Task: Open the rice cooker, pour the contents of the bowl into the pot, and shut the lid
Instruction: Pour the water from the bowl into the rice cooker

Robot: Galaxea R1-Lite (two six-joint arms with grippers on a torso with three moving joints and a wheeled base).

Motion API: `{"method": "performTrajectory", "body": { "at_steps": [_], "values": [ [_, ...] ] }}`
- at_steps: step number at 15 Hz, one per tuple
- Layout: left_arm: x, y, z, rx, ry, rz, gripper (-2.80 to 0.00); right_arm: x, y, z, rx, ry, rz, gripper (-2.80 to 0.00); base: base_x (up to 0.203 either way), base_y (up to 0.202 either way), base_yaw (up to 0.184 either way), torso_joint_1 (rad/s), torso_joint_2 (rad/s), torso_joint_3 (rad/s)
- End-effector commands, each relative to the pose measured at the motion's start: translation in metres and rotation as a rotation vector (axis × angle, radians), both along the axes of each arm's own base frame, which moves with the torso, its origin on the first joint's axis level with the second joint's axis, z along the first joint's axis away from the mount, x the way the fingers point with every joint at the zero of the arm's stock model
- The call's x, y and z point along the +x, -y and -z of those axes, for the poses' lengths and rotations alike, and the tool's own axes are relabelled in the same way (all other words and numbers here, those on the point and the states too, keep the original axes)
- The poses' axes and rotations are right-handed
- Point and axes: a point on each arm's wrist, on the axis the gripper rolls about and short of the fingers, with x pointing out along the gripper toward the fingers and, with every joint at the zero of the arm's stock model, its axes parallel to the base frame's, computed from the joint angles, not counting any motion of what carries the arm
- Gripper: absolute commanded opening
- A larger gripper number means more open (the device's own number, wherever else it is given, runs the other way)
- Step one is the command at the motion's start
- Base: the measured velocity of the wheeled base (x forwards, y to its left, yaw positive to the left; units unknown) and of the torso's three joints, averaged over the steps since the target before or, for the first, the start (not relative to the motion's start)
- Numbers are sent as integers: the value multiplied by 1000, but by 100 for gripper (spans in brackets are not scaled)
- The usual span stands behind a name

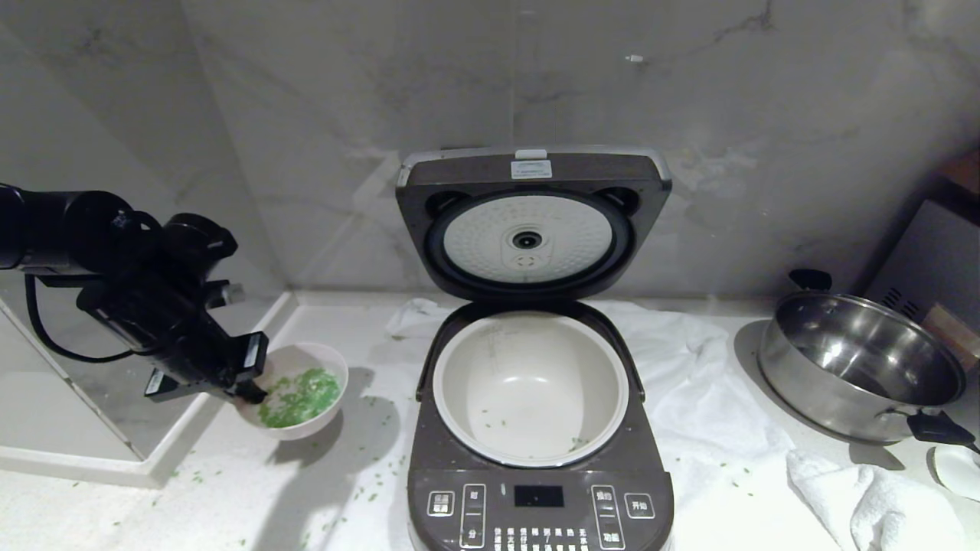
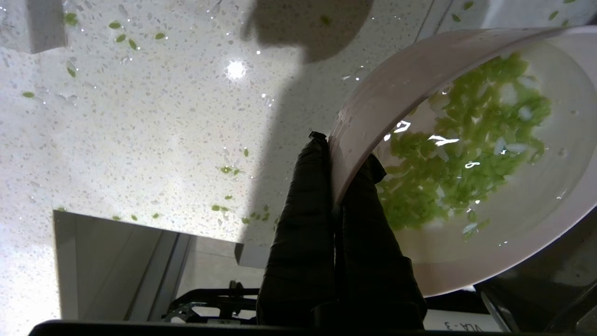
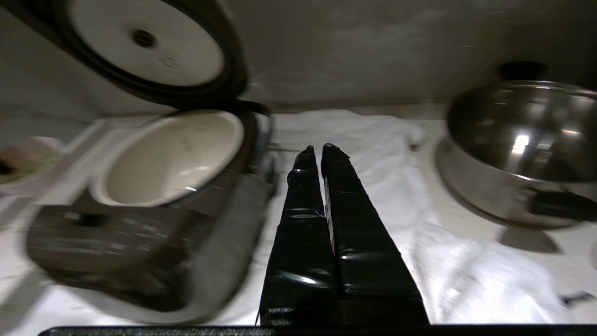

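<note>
- Nearest you, the rice cooker [image 1: 540, 490] shows its control panel, its lid [image 1: 532, 222] standing upright at twelve o'clock and the pot [image 1: 530, 386] exposed, nearly empty apart from a few green bits.
- At nine o'clock from the cooker, the bowl [image 1: 302, 425] hangs lifted in the left gripper [image 1: 249, 386], its fingers pinched together on the left rim, one inside, one outside.
- The contents of the bowl [image 2: 459, 154] look wet, possibly with white grains mixed in; expect them to slide in a rush.
- Treat the bowl as light, stiff, glazed and slippery; a rim pinch can let it swing, so tip slowly.
- The right gripper [image 3: 318, 150] has its fingers together, holding nothing, at three o'clock from the cooker.
</note>
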Motion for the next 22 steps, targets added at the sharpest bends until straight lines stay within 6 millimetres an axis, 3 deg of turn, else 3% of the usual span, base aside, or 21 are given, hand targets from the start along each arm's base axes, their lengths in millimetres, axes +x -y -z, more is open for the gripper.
{"method": "performTrajectory", "body": {
  "at_steps": [1,4,7,11,16,22],
  "values": [
    [1,0,-3,-3,8,0,-280,56,-5,-43,40,-157,-93,-280,0,0,0,0,0,0],
    [1,5,-8,-7,22,4,-280,122,-17,-75,138,-275,-276,-280,0,0,0,0,0,0],
    [1,9,-15,-10,13,10,-280,188,-33,-86,244,-413,-455,-280,0,0,0,0,0,0],
    [-1,14,-19,-11,22,27,-280,245,-51,-103,356,-511,-567,-280,0,0,0,0,0,0],
    [-2,20,-24,-12,25,43,-280,286,-60,-102,407,-582,-571,-280,0,0,0,0,0,0],
    [-8,33,-34,-21,40,67,-280,302,-64,-110,433,-569,-574,-280,0,0,0,0,0,0]
  ]
}}
